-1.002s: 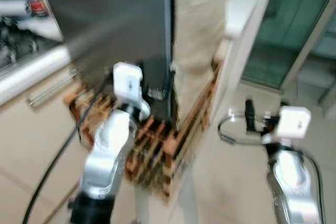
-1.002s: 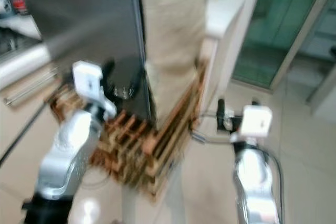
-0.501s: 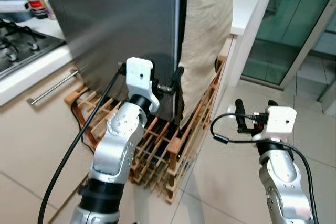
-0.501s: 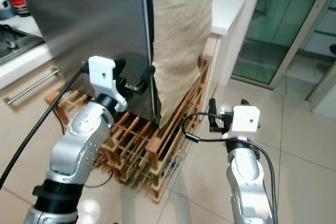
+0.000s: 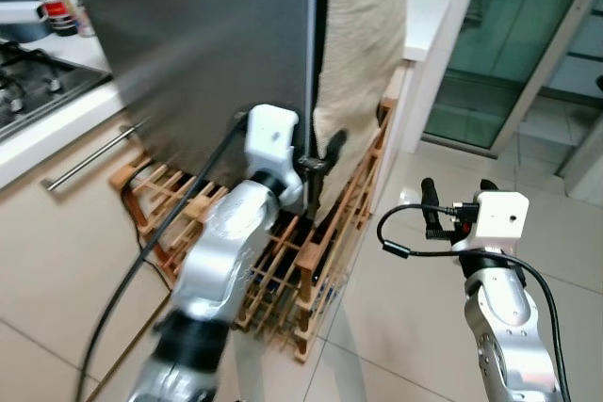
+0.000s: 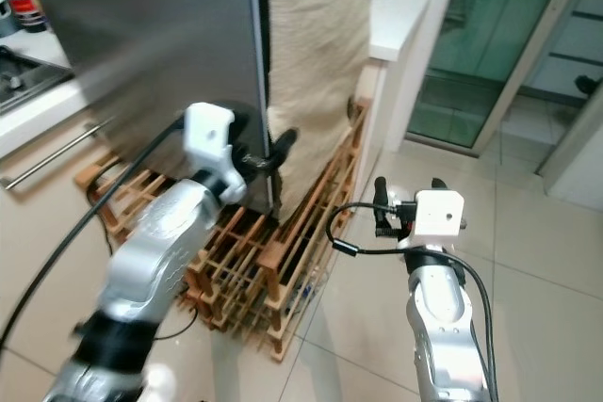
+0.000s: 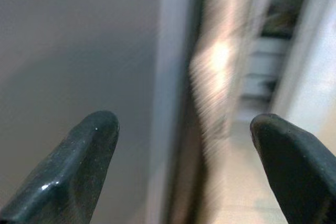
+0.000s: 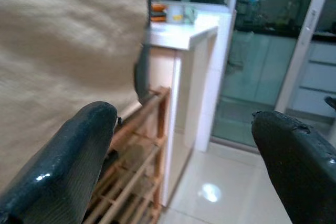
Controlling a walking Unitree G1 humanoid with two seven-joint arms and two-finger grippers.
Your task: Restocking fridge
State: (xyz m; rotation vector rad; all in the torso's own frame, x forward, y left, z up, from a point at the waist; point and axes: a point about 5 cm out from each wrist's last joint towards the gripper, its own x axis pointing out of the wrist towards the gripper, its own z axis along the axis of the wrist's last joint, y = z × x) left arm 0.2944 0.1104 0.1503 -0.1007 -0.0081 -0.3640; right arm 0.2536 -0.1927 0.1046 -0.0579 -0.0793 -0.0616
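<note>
The grey steel fridge [image 5: 207, 35] stands shut ahead on the left, its right edge [image 7: 170, 77] running down next to a hanging beige cloth [image 5: 363, 35]. My left gripper [image 5: 320, 152] is raised at the lower part of that edge, open, with the edge and the cloth showing between its fingers [image 7: 79, 166]. My right gripper [image 5: 457, 193] hovers open and empty over the tiled floor to the right, pointing past the cloth [image 8: 68, 40] and a wooden rack [image 8: 142, 145].
A slatted wooden rack [image 5: 311, 251] sits on the floor at the fridge's foot. A white counter [image 5: 424, 7] with a cup [image 8: 176, 13] stands behind the cloth. A hob [image 5: 28, 91], a bottle [image 5: 54, 7] and a drawer handle [image 5: 94, 157] are left. Glass doors [image 5: 509, 44] lie far right.
My left arm has reached forward and to the right, bringing its gripper closer to the fridge's right edge. The right gripper has stayed in place. The blur from one second ago has cleared.
</note>
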